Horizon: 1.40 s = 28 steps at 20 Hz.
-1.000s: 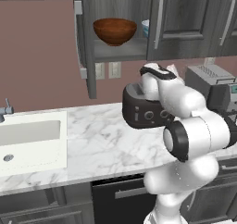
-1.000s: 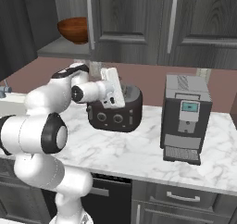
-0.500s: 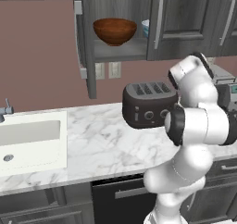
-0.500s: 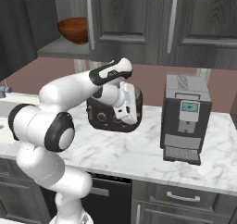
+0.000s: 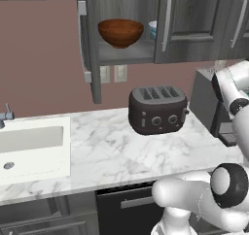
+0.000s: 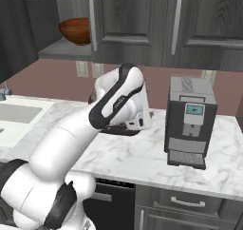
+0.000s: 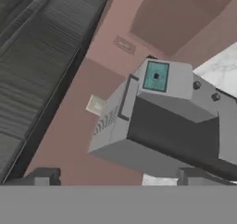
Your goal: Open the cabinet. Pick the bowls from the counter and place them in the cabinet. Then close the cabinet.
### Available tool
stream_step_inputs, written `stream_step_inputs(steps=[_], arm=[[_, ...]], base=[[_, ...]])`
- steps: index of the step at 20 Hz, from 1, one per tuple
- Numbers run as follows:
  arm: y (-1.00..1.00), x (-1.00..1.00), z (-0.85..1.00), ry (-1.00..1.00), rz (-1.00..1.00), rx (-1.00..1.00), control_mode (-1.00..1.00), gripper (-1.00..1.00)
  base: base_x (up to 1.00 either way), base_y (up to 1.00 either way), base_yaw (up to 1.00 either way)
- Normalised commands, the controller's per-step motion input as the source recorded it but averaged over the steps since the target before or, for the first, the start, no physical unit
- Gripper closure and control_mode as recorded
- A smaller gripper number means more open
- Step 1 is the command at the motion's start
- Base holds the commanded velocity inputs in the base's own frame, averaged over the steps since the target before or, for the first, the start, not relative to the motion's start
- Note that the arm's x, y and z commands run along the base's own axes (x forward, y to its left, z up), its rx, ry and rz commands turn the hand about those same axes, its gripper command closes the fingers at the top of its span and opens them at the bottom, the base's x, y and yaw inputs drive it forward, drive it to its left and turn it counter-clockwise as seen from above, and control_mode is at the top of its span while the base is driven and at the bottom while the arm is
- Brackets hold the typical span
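The cabinet [image 5: 194, 20] stands with its left door [image 5: 90, 44] swung open. The reddish-brown wooden bowl [image 5: 120, 31] rests on the inner shelf [image 5: 126, 53]; it is also the bowl [image 6: 76, 30] in the right base view. The rim of the pale blue bowl [image 5: 152, 29] peeks out beside it, mostly hidden behind the shut door. My gripper [image 7: 118, 179] is open with nothing between its fingertips [image 7: 44, 177]. It faces the coffee machine [image 7: 157, 121], well to the right of the open cabinet. The counter [image 5: 107, 151] holds no bowl.
A dark four-slot toaster [image 5: 158, 110] stands at mid counter below the shelf. The grey coffee machine [image 6: 190, 122] stands at the right. A white sink [image 5: 29, 146] lies at the left. My arm's wrist [image 6: 121, 100] rises in front of the toaster in the right base view.
My arm has swung to the right, from in front of the toaster towards the coffee machine. The bowls and the open cabinet door have not moved.
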Motion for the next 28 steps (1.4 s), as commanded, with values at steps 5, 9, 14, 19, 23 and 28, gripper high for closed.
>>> stream_step_inputs(steps=[5,9,14,19,23,28], arm=[[0.21,-0.5,0.46,-0.3,0.02,-0.09,-1.0,-1.0],[0.51,-0.43,0.51,-0.18,0.0,-0.06,-1.0,-1.0],[0.94,-0.4,0.47,-0.13,0.0,-0.04,-1.0,-1.0],[1.0,-0.19,0.44,-0.03,0.02,-0.01,-1.0,-1.0],[0.95,-0.18,0.51,-0.08,0.0,-0.03,-1.0,-1.0],[0.93,-0.35,0.55,-0.19,0.0,-0.05,-1.0,-1.0]], base=[[0.0,0.0,0.0],[0.0,0.0,0.0],[0.0,0.0,0.0],[0.0,0.0,0.0],[0.0,0.0,0.0],[0.0,0.0,0.0]])
